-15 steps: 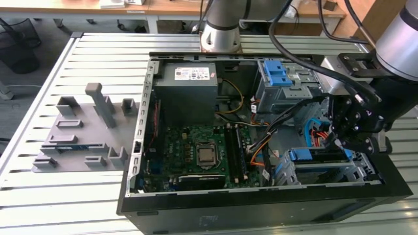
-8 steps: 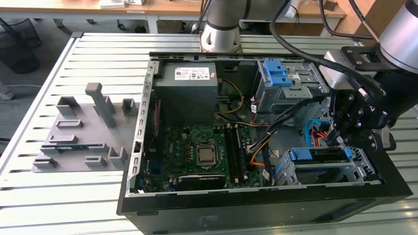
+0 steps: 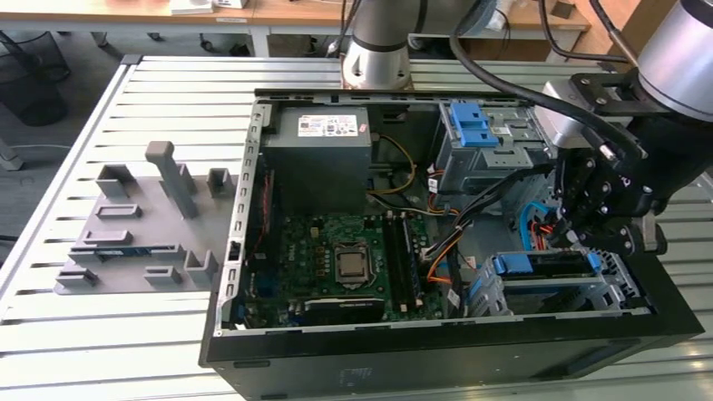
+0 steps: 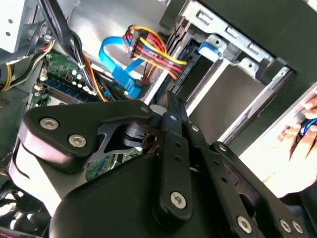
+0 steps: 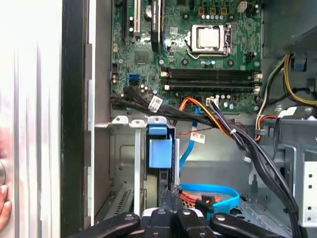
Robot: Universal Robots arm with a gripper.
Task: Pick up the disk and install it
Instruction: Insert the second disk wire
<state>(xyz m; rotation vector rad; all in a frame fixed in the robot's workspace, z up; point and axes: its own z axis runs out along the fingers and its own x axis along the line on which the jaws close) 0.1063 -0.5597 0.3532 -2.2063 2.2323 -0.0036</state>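
Slatted metal table (image 3: 67, 334) underneath, wooden desks behind. On it, lying on its side with the panel off, black computer case (image 3: 446, 368), interior open to the exterior view. Silver robot arm (image 3: 379, 42) rising behind the case and reaching over its right end as the exterior view shows it. Beside the case, toward the exterior view's left, grey moulded fixture (image 3: 134, 234) with upright posts and slots. Inside the case: grey power-supply box (image 3: 323, 138) at the far end, green motherboard (image 3: 323, 242) nearer, its square processor (image 3: 352, 263) in the middle. Metal drive cage (image 3: 629, 292) in the near corner on the exterior view's right.

Seated edge-on in a cage slot, the disk (image 3: 546, 266), blue bracket tab (image 5: 158, 148) facing out in the first wrist view. Just above it and close to its end, black gripper (image 3: 602, 242); contact with the disk cannot be told, but the gripper stands shut.

Between motherboard and cage, bundle of coloured wires (image 4: 153, 52) and a blue flat cable (image 5: 208, 193). Outside the case wall, a person's hand (image 4: 297, 148) resting on the table.
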